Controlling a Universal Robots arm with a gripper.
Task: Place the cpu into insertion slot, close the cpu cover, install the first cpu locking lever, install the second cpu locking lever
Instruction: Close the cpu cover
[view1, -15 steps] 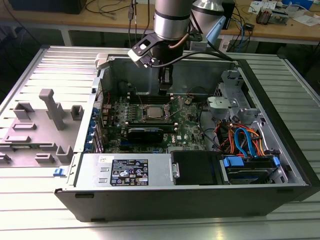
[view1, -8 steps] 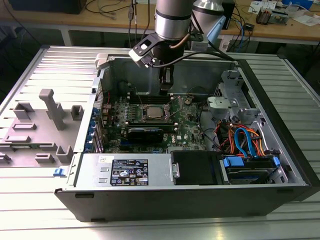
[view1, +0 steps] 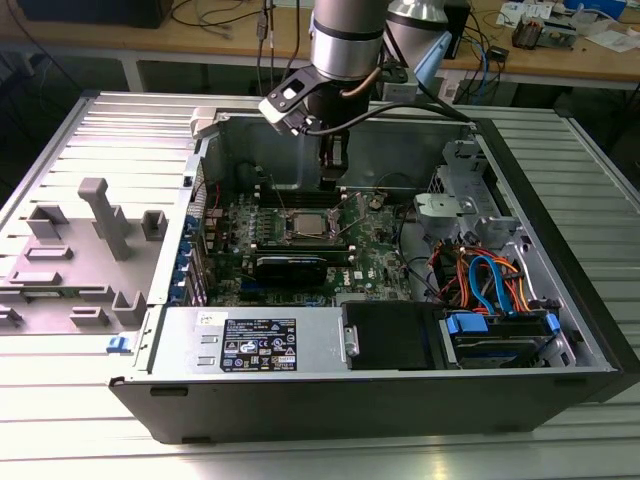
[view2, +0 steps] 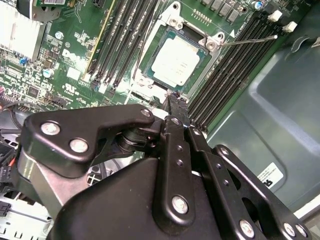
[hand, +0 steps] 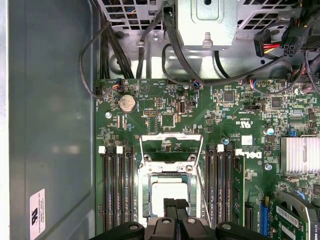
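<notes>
The cpu (view2: 176, 61), a flat square chip with a silvery top, lies in the insertion slot (view2: 146, 81) on the green motherboard. In the first wrist view the cpu (hand: 167, 190) sits just beyond my fingertips. The cpu cover (hand: 171, 136), a thin silver frame, stands swung back off the slot, with green board showing through its window. A thin locking lever (view2: 250, 40) sticks out sideways from one corner of the slot. My gripper (hand: 175, 205) hovers low over the slot's edge, shut, with nothing between its fingers. From outside, my gripper (view1: 333, 170) hangs inside the open case, just behind the slot (view1: 305, 226).
Long black memory slots (hand: 117, 185) flank the slot on both sides. A coin battery (hand: 127, 103), a finned heatsink (hand: 300, 155) and cable bundles (view1: 490, 280) crowd the board. A power supply (view1: 250, 340) lies along the case front. A grey fixture (view1: 95, 215) stands at the exterior view's left.
</notes>
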